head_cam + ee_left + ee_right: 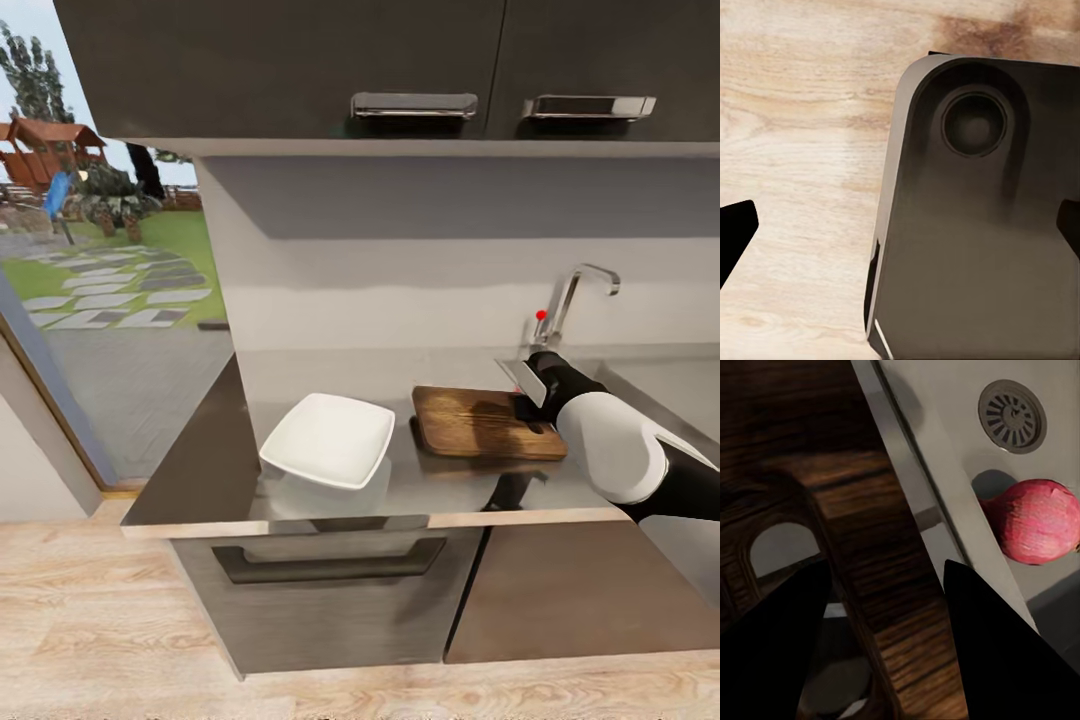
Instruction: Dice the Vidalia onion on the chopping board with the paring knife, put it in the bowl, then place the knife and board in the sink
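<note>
Right gripper [532, 392] over sink-side end of brown wooden chopping board [470, 420], fingers apart; reddish round onion [1039, 521] in steel sink [945, 405] beside drain; white square bowl [330, 440] on grey countertop [200, 470]; left gripper's [900, 229] spread unclear.

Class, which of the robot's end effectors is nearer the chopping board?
Right. The right end effector is over the chopping board's sink-side end, holding nothing. The left end effector hangs over the wood floor, no board near.
</note>
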You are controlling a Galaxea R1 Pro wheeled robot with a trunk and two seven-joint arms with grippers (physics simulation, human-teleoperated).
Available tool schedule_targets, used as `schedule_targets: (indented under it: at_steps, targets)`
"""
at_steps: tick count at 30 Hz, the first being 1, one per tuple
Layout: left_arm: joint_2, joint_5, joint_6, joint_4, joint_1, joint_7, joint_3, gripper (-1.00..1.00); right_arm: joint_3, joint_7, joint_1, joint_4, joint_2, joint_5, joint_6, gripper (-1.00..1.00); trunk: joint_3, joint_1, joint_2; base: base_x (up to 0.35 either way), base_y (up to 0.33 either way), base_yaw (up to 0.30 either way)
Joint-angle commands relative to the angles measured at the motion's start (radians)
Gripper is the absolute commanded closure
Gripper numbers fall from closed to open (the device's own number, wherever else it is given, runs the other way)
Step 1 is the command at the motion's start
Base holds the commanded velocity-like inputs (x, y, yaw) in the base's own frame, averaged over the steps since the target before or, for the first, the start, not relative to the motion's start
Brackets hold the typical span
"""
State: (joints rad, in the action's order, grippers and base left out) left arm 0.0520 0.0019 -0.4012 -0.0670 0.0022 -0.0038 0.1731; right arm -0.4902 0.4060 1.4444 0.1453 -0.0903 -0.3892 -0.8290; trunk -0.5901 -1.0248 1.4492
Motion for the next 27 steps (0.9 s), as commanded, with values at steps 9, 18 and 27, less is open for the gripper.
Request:
schedule_targets:
  at_steps: [9, 18, 27]
  targets:
    - [0.0, 0.0, -0.005, -0.002, -0.001, 0.0, 0.003, -1.0, -0.008, 0.037, 0.001, 0.003, 0.004, -0.007, -0.003, 1.0, -0.015, 0.0, 0.0, 0.0, 0.0, 0.0]
    - [0.0, 0.0, -0.005, -0.002, -0.001, 0.0, 0.003, -1.0, -0.007, 0.067, 0.001, 0.01, 0.016, -0.005, -0.006, 1.0, -0.026, 0.0, 0.0, 0.0, 0.0, 0.0]
    - [0.0, 0.0, -0.005, -0.002, -0.001, -0.001, 0.003, -1.0, -0.008, 0.069, 0.001, 0.013, 0.025, -0.006, -0.008, 1.0, -0.029, 0.0, 0.0, 0.0, 0.0, 0.0]
